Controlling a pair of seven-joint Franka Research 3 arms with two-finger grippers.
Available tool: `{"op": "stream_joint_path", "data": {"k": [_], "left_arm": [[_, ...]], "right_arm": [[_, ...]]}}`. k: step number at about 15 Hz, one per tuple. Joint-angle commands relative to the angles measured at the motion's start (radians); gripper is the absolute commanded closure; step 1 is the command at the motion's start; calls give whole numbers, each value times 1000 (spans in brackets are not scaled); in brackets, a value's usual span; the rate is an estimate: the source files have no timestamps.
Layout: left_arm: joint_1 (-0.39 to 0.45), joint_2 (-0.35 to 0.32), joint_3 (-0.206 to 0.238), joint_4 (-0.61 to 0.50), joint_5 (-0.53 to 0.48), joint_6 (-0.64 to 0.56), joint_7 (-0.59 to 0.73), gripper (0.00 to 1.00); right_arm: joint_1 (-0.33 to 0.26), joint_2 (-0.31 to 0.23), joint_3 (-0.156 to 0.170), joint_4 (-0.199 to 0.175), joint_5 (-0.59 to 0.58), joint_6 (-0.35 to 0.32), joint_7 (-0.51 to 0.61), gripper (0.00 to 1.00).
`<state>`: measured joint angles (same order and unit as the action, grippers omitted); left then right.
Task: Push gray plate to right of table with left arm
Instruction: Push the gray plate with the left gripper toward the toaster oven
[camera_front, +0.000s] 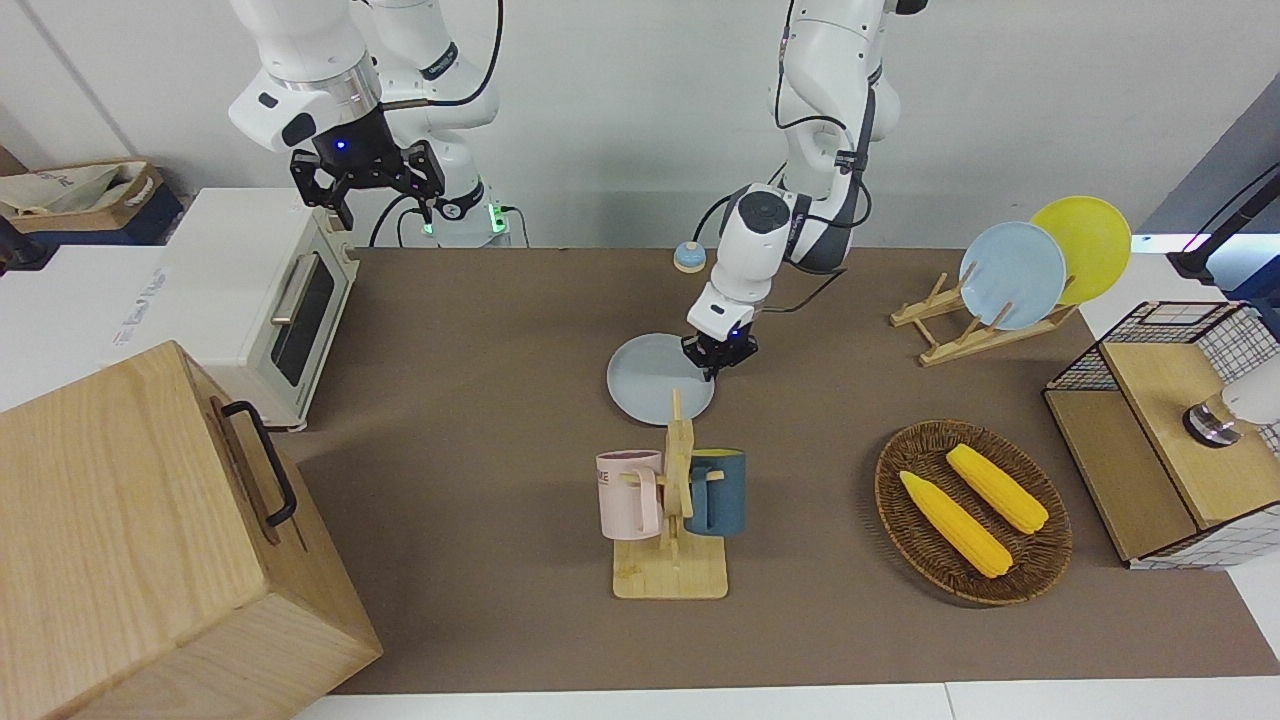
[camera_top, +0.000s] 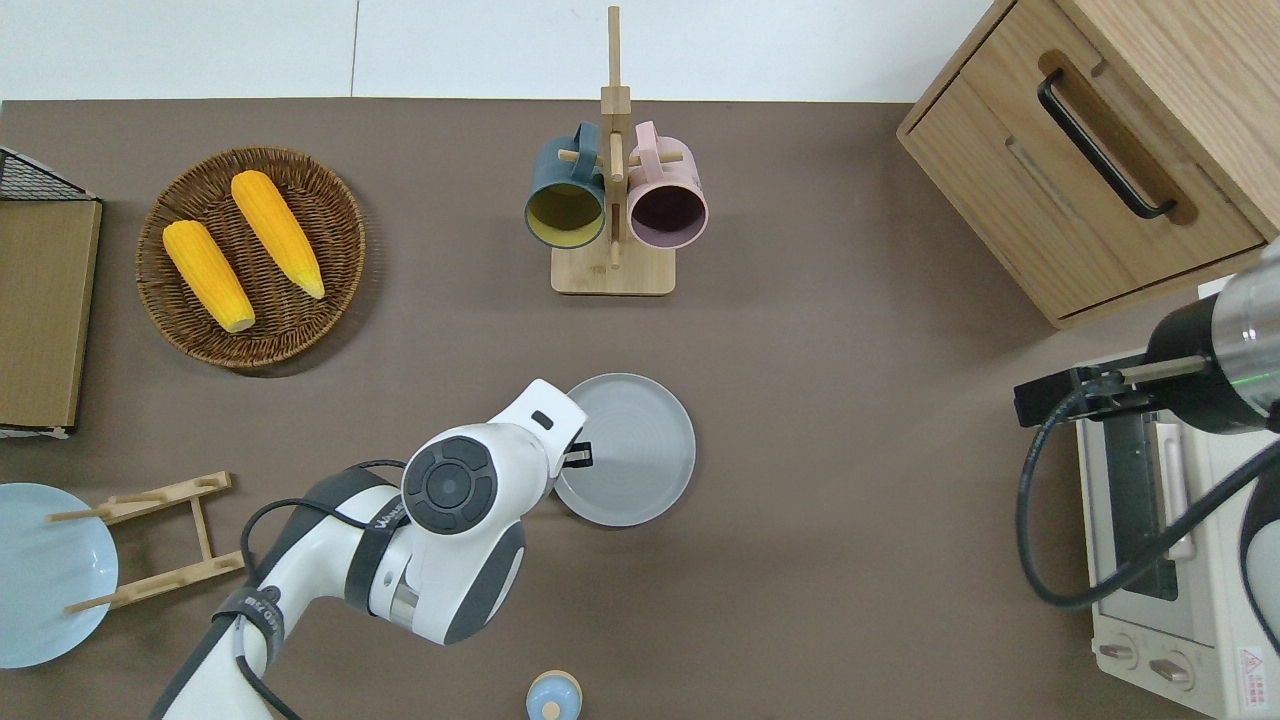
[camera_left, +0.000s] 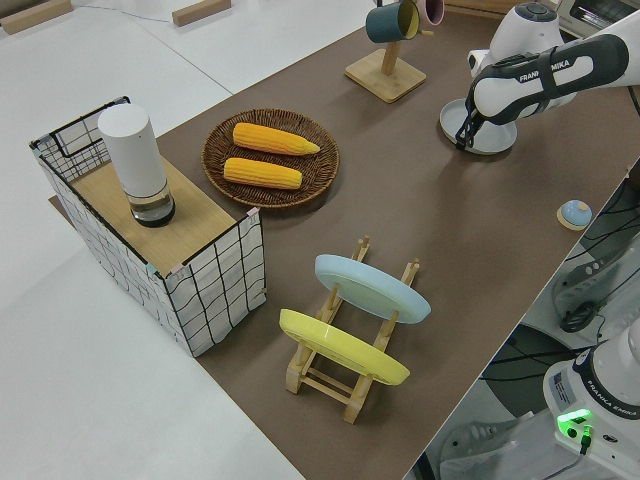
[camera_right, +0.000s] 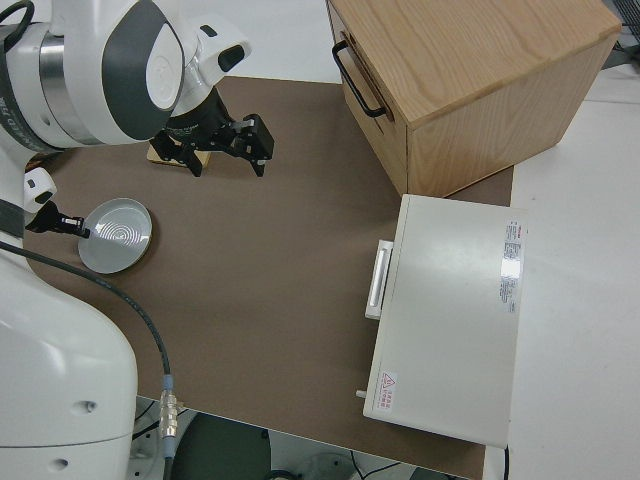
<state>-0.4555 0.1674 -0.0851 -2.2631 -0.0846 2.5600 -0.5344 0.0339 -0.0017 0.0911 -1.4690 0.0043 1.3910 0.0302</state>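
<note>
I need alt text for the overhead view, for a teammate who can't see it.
The left arm's hand sits at the rim of the round pale gray plate mid-table, on the side toward the left arm's end. Farther from the robots stands a wooden mug rack; a wicker basket of corn lies toward the left arm's end.

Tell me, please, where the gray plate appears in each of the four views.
Front view: gray plate at centre, under the left gripper.
Overhead view: centre.
Left side view: upper corner, by the left arm's wrist.
Right side view: at the edge, midway down.
Shared landmark: the mug stand, just farther from the robots.
</note>
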Motion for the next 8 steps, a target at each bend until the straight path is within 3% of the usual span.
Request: {"op": "stream_joint_path", "data": {"k": [1,8], "left_arm": [[-38,110,-41,80,-15,23,-97,1000],[-163,208,-45,230,-14,20,-269,1000]], "right_arm": [[-11,-8,6,-1,8,-12,-3,17],[-11,-8,6,1,8,-12,-3,17]]}}
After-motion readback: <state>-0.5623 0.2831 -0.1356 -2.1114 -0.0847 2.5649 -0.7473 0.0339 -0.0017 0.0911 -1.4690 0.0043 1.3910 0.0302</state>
